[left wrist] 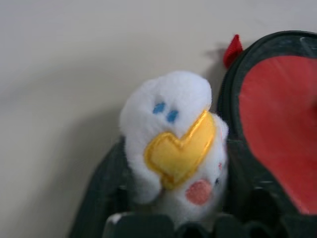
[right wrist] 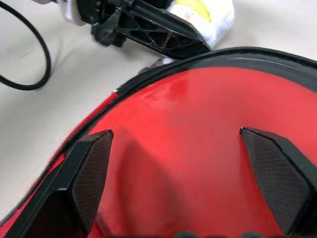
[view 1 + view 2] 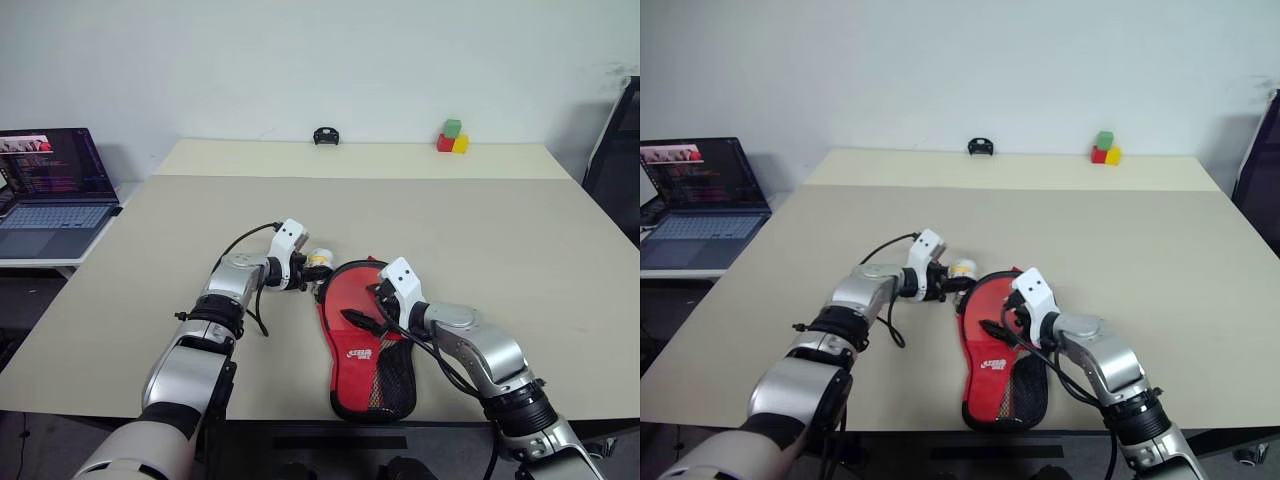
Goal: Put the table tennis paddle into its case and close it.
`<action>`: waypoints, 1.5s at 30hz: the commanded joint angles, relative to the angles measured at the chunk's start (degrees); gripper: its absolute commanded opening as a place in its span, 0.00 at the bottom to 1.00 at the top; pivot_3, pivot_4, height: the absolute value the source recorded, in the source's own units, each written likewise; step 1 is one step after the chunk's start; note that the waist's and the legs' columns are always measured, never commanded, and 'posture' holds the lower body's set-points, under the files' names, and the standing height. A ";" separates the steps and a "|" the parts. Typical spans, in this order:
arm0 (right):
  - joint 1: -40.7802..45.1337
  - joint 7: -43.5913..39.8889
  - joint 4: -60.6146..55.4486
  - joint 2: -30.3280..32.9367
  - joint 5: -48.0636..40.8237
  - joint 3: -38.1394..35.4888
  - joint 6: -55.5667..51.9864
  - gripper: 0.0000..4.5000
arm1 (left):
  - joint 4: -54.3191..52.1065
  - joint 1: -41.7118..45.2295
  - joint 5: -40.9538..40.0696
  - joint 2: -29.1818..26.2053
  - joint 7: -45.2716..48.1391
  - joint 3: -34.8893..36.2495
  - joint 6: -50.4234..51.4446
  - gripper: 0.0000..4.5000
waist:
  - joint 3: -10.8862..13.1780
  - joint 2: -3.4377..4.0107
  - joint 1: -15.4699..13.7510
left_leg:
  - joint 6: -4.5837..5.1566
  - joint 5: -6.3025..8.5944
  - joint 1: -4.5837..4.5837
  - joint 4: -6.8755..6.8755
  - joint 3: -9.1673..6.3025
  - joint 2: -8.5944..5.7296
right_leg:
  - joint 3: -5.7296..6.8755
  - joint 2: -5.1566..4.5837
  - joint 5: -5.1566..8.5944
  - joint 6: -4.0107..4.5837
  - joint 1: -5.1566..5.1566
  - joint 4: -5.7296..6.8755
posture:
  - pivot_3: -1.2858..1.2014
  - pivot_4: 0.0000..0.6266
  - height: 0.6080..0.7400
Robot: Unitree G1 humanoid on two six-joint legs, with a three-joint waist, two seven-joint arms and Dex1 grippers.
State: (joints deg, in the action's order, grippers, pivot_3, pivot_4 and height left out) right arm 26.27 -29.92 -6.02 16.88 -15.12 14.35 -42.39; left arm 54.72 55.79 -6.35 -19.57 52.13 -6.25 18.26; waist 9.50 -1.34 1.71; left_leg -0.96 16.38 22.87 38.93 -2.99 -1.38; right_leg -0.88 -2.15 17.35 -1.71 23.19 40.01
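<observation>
The left gripper (image 3: 312, 270) has its fingers clenched on a small white-and-yellow plush toy (image 1: 173, 144) beside the case (image 3: 365, 345), which lies red side up on the tabletop (image 3: 520, 250). The right gripper (image 2: 183, 178) hovers spread-fingered over the case.

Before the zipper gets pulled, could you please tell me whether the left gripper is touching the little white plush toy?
Touching. In the left wrist view the plush toy sits between the left gripper's black fingers, pressed against them beside the case.
</observation>
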 commanded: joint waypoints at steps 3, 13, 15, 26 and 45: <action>0.34 -0.81 0.87 3.77 5.12 3.64 0.28 1.00 | -1.31 -0.33 0.62 -0.74 0.62 0.89 -0.42 0.13 | -0.02 -0.01 0.03 | 0.00 0.00 -0.02 0.00 0.00 0.00 | 0.00 0.00 0.00 0.00 -0.01 0.02 | 0.52 0.24 1.00; -0.03 -5.08 1.25 6.45 6.56 8.18 -2.67 1.00 | 0.94 2.19 2.27 -0.92 0.01 1.02 -1.72 0.10 | -0.24 -0.08 0.07 | 0.01 0.00 -0.07 0.02 -0.01 -0.01 | 0.01 0.01 0.00 0.00 -0.06 0.03 | 0.52 0.24 1.00; -0.09 -5.17 1.14 6.21 6.42 8.06 -3.36 1.00 | 1.82 2.78 2.72 -0.78 -0.07 0.91 -2.14 0.10 | -0.28 -0.09 0.06 | 0.01 0.00 -0.07 0.02 -0.01 0.00 | 0.01 0.01 0.00 0.00 -0.06 0.04 | 0.52 0.24 1.00; -0.53 -5.34 4.19 5.58 6.70 7.49 -4.64 1.00 | 10.25 7.92 6.14 1.43 -0.77 0.13 -6.19 0.10 | -0.50 -0.15 0.06 | 0.01 0.00 -0.10 0.02 -0.02 -0.01 | 0.03 0.01 0.00 0.00 -0.09 0.04 | 0.52 0.24 1.00; -2.47 -2.32 10.37 3.20 7.64 5.67 -4.96 1.00 | 22.69 19.91 16.35 12.77 -24.25 -0.16 -17.53 0.10 | -0.71 -0.36 -0.02 | 0.04 0.03 -1.32 -0.03 -0.12 -0.03 | 0.13 0.02 -0.04 -0.14 -1.40 -0.06 | 0.52 0.24 1.00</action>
State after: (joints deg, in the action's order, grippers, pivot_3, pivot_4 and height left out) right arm 27.60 -33.30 -2.23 19.59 -9.52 18.08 -43.34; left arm 78.08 73.33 9.03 -7.30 29.72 -6.52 2.92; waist 8.79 -1.70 1.69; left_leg -0.92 16.41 21.45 38.89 -3.11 -1.41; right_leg -0.75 -2.13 17.31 -1.86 21.69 39.93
